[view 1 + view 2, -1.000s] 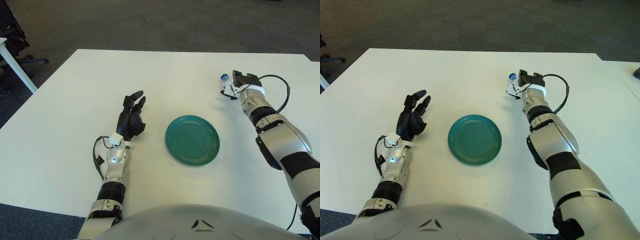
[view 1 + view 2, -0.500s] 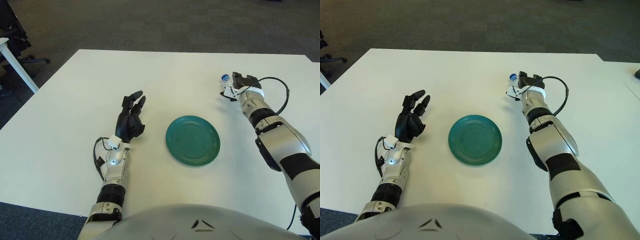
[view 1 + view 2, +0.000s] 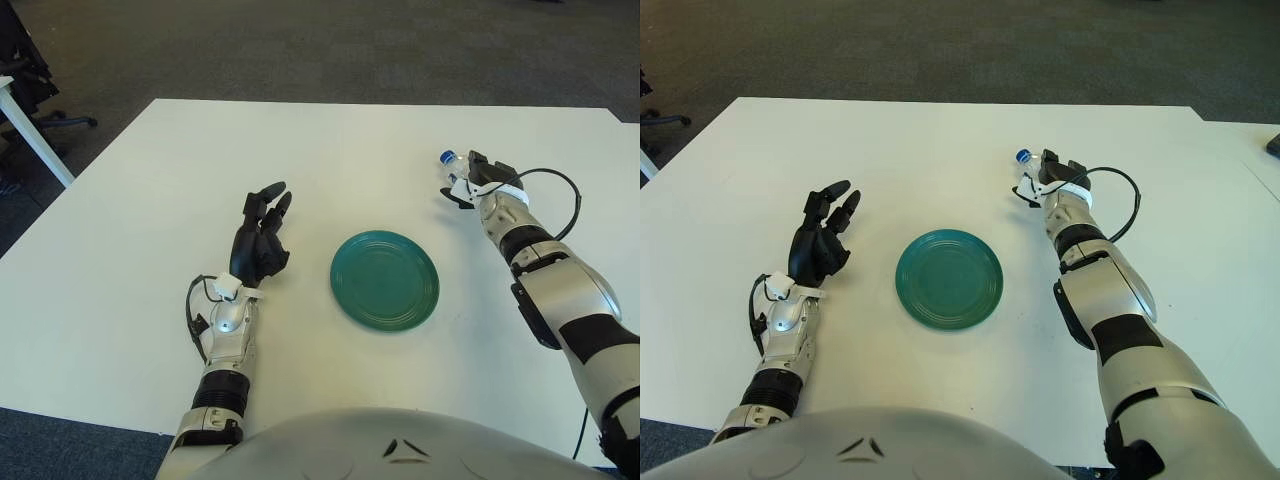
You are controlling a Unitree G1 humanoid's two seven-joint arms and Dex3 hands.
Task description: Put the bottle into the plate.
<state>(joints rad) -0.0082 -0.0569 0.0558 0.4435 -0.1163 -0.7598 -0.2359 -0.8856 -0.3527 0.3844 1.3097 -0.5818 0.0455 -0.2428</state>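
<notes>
A small clear bottle with a blue cap (image 3: 451,163) lies on the white table (image 3: 330,150) at the far right. My right hand (image 3: 477,174) is open beside it, the cap end poking out to the left. The round teal plate (image 3: 385,280) sits in the middle of the table, nearer to me and left of that hand, with nothing in it. My left hand (image 3: 262,232) shows left of the plate, black fingers spread and pointing away from me, holding nothing.
A black cable (image 3: 565,195) loops from my right wrist over the table. The table's left edge borders dark carpet, where a white desk leg (image 3: 30,130) and a chair base (image 3: 50,118) stand.
My right hand has drawn slightly toward me and rotated at the wrist with the bottle not yet grasped. The left hand and plate have stayed put.
</notes>
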